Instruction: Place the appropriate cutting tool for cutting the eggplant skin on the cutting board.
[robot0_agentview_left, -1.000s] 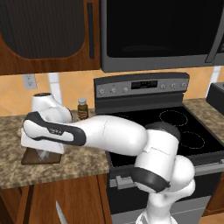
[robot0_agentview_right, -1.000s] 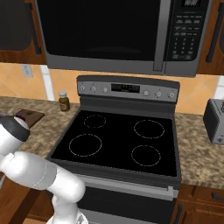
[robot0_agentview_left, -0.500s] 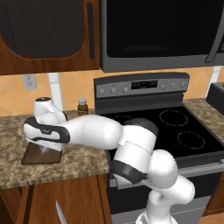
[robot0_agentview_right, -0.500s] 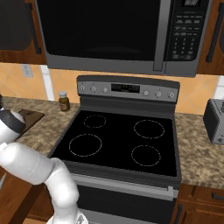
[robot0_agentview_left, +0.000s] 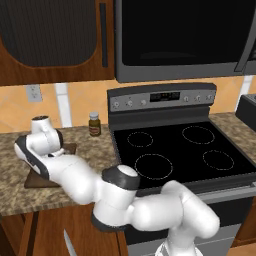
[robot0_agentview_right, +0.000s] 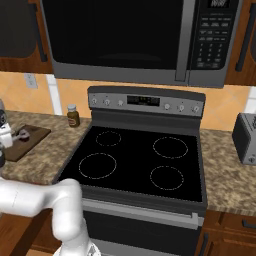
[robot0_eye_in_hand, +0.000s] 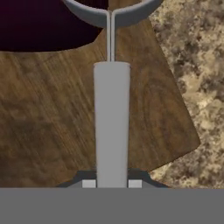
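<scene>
Gripper (robot0_eye_in_hand: 111, 183) grips peeler (robot0_eye_in_hand: 111, 122) over board (robot0_eye_in_hand: 52, 131)

In the hand view the eggplant (robot0_eye_in_hand: 39, 26) runs off the top and left edges, and the cutting tool (robot0_eye_in_hand: 111, 118) loses its looped head at the top. The arm hides most of the cutting board (robot0_agentview_left: 37, 179) in the left base view.

one board (robot0_eye_in_hand: 52, 122), one eggplant (robot0_eye_in_hand: 39, 26), one peeler (robot0_eye_in_hand: 112, 122)
</scene>
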